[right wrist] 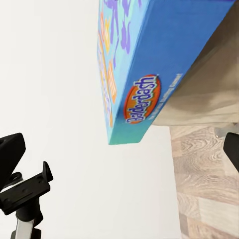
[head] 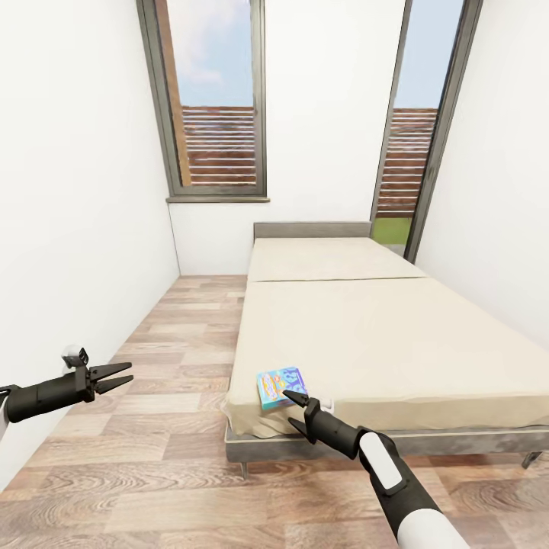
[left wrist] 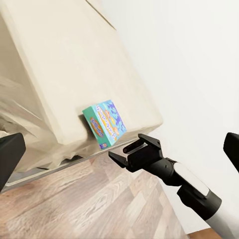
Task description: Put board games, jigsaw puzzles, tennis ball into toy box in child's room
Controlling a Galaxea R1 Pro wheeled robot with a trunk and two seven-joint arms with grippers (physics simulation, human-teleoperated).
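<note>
One board game (head: pixel 280 386) lies flat on the bed (head: pixel 396 343), right at the near corner by the foot edge; it looks light, stiff and smooth, so pinching its thin sides should work best. The right gripper (head: pixel 294 402) sits just beside it, open and holding nothing; the left gripper (head: pixel 120 376) hangs open over the wood floor (head: pixel 175 457), well apart. Nothing blocks the box.

The floor (head: pixel 175 335) is of wood planks in brown and grey tones. The walls (head: pixel 76 191) are plain white. Two tall windows with dark grey frames stand in the far wall, the left window (head: pixel 216 99) and the right window (head: pixel 415 130). Behind both there is a brown slatted fence (head: pixel 221 145) under a blue sky.
</note>
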